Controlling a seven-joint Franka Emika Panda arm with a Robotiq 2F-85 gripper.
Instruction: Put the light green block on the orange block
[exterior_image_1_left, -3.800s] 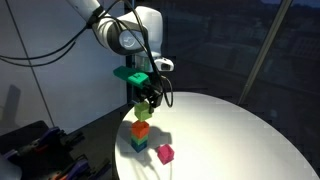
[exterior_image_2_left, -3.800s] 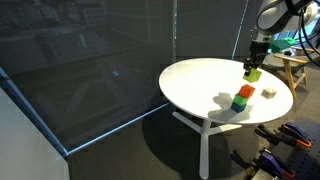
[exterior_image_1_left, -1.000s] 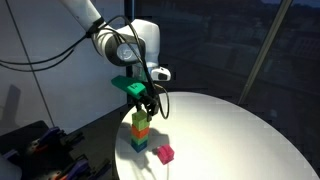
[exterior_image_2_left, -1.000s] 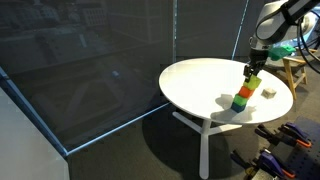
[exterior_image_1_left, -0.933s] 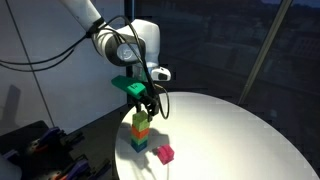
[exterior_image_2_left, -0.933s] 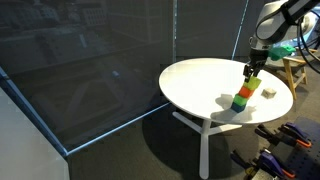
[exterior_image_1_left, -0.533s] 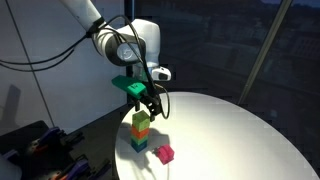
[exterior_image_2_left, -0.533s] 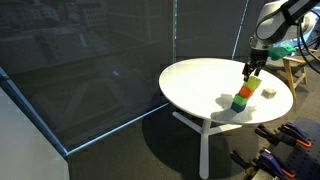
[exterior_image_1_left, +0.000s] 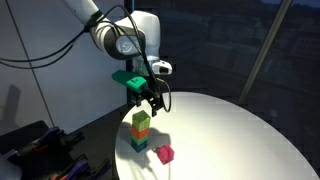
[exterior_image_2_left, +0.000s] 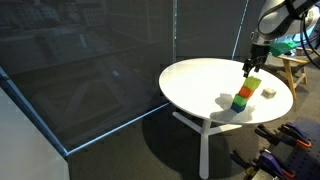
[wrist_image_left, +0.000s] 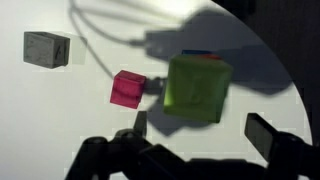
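Note:
The light green block (exterior_image_1_left: 141, 120) (exterior_image_2_left: 250, 86) stands on the orange block (exterior_image_1_left: 142, 131) (exterior_image_2_left: 245, 95), which rests on a darker green cube (exterior_image_1_left: 138, 143) on a blue one. These make a four-cube tower on the white round table (exterior_image_1_left: 230, 130) in both exterior views. My gripper (exterior_image_1_left: 150, 101) (exterior_image_2_left: 252, 68) hangs just above the tower, open and holding nothing. In the wrist view the light green block (wrist_image_left: 197, 88) shows from above, beyond the spread fingers of the gripper (wrist_image_left: 203, 130). The orange block is mostly hidden under it there.
A magenta cube (exterior_image_1_left: 165, 153) (wrist_image_left: 128, 87) lies on the table close to the tower. A grey block (wrist_image_left: 47, 47) sits farther off. The table edge runs near the tower's base. Dark clutter (exterior_image_1_left: 30, 145) lies below the table.
The jaws have opened and let go of the light green block, which stays on the orange block. The gripper has stayed just above the tower.

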